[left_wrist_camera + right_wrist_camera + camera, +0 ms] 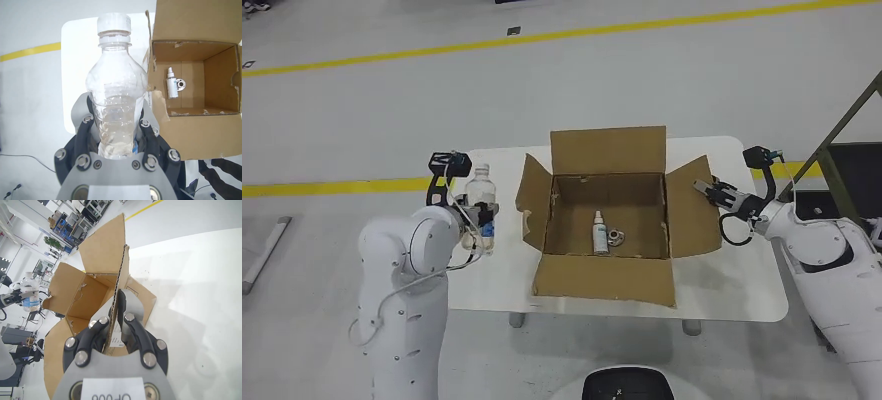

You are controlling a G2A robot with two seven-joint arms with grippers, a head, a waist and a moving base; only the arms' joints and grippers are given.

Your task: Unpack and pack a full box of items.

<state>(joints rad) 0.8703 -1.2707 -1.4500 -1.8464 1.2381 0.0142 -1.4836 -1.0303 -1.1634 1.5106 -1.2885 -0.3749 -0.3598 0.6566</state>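
Open brown cardboard box [604, 278] at the middle of the white table [722, 280], four flaps spread outward, torn tape scraps along the inner edges. On the box floor, a small white spray bottle [600, 233] lying on its side, just beside a small round metal flange [617, 238]. Right flap pinched edge-on between the fingers of the right gripper [116, 302]. Left of the box, near its left flap, a clear plastic water bottle [480, 205] with white cap, tipped over, clamped low on its body by the left gripper [115, 113].
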